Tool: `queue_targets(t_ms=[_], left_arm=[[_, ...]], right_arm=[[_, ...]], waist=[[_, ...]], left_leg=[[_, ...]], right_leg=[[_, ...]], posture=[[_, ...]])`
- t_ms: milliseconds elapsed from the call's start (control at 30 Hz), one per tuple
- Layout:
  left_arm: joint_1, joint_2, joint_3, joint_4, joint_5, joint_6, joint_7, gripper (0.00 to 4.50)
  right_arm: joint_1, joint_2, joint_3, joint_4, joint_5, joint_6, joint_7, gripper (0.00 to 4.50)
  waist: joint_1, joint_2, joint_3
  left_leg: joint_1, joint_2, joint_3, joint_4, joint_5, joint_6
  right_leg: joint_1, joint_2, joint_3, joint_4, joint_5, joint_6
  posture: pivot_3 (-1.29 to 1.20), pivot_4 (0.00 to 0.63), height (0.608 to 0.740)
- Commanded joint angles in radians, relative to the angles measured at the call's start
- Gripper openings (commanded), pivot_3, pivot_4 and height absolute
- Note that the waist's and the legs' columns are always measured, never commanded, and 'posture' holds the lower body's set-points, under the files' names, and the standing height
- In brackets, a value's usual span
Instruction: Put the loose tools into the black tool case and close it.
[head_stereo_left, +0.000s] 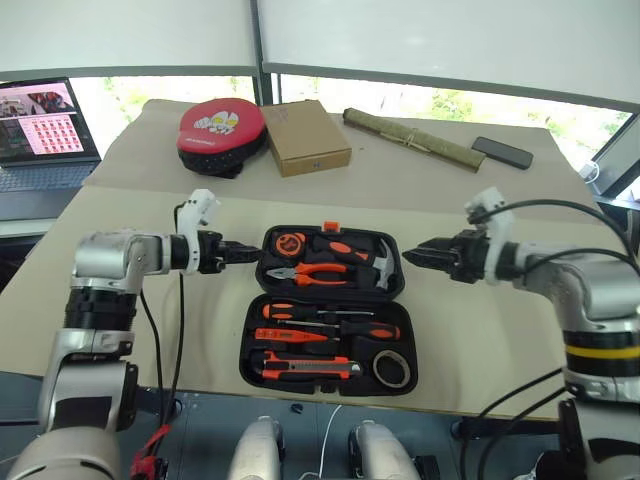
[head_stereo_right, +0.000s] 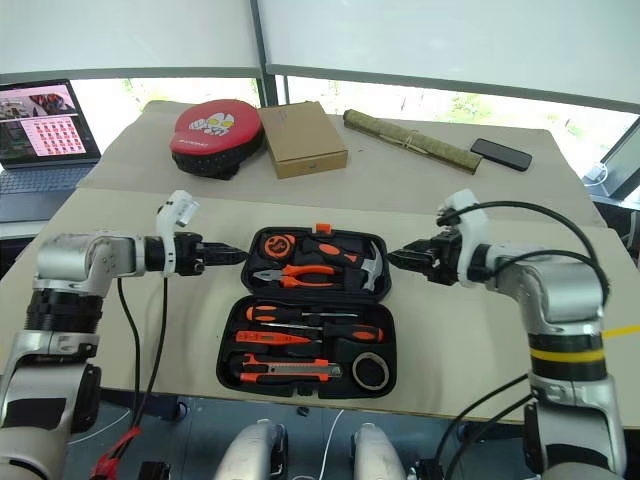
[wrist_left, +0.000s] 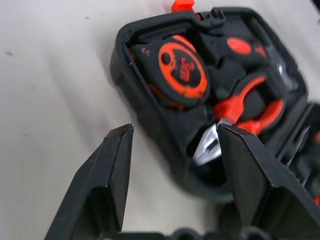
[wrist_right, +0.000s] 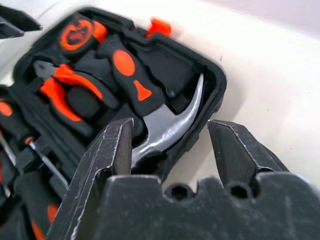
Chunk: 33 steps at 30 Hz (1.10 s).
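Observation:
The black tool case (head_stereo_left: 330, 288) lies open and flat on the table, its orange latch (head_stereo_left: 331, 226) on the far side. In the near half rest two screwdrivers (head_stereo_left: 320, 312), a slim orange tester (head_stereo_left: 290, 336) and the utility knife (head_stereo_left: 310, 369). Pliers (head_stereo_left: 310, 270), a tape measure (wrist_left: 182, 70) and a hammer (wrist_right: 170, 125) fill the far half. My left gripper (head_stereo_left: 250, 253) hangs open at the far half's left side. My right gripper (head_stereo_left: 412, 252) is open at its right side, by the hammer's claw. Nothing is held.
Behind the case stand a red-and-black round pad (head_stereo_left: 220, 132), a brown cardboard box (head_stereo_left: 305, 137), an olive rolled bundle (head_stereo_left: 412, 139) and a dark phone (head_stereo_left: 502, 152). A laptop (head_stereo_left: 45, 125) sits at the far left. The table's front edge runs just below the case.

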<state>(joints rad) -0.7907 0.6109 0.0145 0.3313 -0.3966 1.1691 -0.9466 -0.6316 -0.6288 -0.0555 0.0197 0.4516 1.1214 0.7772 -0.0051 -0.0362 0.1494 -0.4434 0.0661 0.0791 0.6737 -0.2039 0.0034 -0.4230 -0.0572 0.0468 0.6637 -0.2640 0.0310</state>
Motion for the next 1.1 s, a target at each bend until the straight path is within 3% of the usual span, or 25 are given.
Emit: queue_targets(t_ms=[33, 67, 167, 333, 400, 567, 700, 900, 1100], left_arm=[[-0.036, -0.027, -0.010, 0.019, 0.014, -0.001, 0.062, 2.87], [-0.035, -0.032, -0.013, 0.023, 0.015, -0.004, 0.069, 2.87], [-0.022, -0.039, -0.024, 0.017, 0.008, -0.010, 0.074, 2.24], [-0.015, -0.052, -0.010, 0.017, -0.008, -0.003, 0.086, 0.51], [-0.014, -0.059, -0.001, 0.010, -0.020, 0.006, 0.087, 0.07], [0.004, -0.080, 0.037, -0.071, -0.075, 0.009, 0.061, 0.07], [0.035, -0.109, 0.057, -0.146, -0.053, -0.133, 0.083, 0.07], [0.137, -0.149, 0.012, -0.275, 0.074, -0.607, 0.094, 0.07], [0.195, -0.157, 0.007, -0.224, 0.185, -0.905, 0.150, 0.07]], right_arm=[[-0.044, 0.021, 0.023, 0.048, -0.018, 0.015, -0.044, 2.79], [-0.045, 0.022, 0.037, 0.055, -0.024, 0.013, -0.048, 2.79], [-0.040, 0.030, 0.070, 0.080, -0.042, -0.008, -0.059, 2.17], [-0.045, 0.060, 0.052, 0.085, -0.027, 0.009, -0.082, 0.37], [-0.046, 0.069, 0.038, 0.079, -0.019, 0.018, -0.092, 0.03], [-0.023, 0.089, -0.030, 0.013, 0.022, 0.029, -0.106, 0.03], [-0.017, 0.104, -0.077, -0.038, 0.027, 0.008, -0.142, 0.03], [0.030, 0.109, -0.102, -0.149, -0.027, -0.178, -0.195, 0.03], [0.146, 0.072, -0.067, -0.237, -0.146, -0.485, -0.180, 0.03]], waist=[[-0.001, 0.000, 0.000], [-0.002, 0.000, 0.000], [-0.002, 0.000, 0.000], [-0.001, 0.000, -0.001], [-0.001, 0.000, -0.001], [0.000, 0.000, -0.001], [0.002, 0.000, -0.001], [0.005, 0.000, 0.000], [0.006, 0.000, 0.000]], left_leg=[[-0.001, 0.000, 0.000, 0.000, 0.000, 0.000], [-0.001, 0.000, 0.000, 0.000, 0.000, 0.000], [-0.001, 0.000, 0.000, 0.000, 0.000, 0.000], [0.002, -0.001, -0.001, 0.000, 0.000, 0.000], [0.003, -0.001, -0.001, 0.001, 0.000, 0.000], [0.003, -0.001, -0.001, 0.002, 0.001, -0.001], [-0.001, -0.001, -0.001, 0.002, 0.001, -0.001], [-0.002, -0.001, 0.000, 0.002, 0.001, -0.001], [-0.002, -0.001, 0.000, 0.002, 0.001, -0.001]], right_leg=[[0.000, 0.000, 0.000, 0.000, 0.000, 0.000], [-0.001, 0.000, 0.000, 0.000, 0.000, 0.000], [0.000, 0.000, 0.000, 0.000, 0.000, 0.000], [0.003, -0.001, -0.001, 0.001, 0.000, 0.000], [0.004, -0.001, -0.001, 0.001, 0.001, 0.000], [0.004, -0.001, -0.001, 0.001, 0.002, 0.001], [0.001, -0.001, -0.001, 0.001, 0.003, 0.001], [0.000, -0.001, 0.000, 0.000, 0.003, 0.001], [-0.001, -0.001, 0.000, -0.001, 0.003, 0.001]], posture=[[0.00, 0.150, 0.740], [0.00, 0.150, 0.740], [0.00, 0.150, 0.740], [0.00, 0.150, 0.740], [0.00, 0.150, 0.740], [0.00, 0.150, 0.740], [0.00, 0.150, 0.740], [0.00, 0.150, 0.740], [0.00, 0.150, 0.740]])
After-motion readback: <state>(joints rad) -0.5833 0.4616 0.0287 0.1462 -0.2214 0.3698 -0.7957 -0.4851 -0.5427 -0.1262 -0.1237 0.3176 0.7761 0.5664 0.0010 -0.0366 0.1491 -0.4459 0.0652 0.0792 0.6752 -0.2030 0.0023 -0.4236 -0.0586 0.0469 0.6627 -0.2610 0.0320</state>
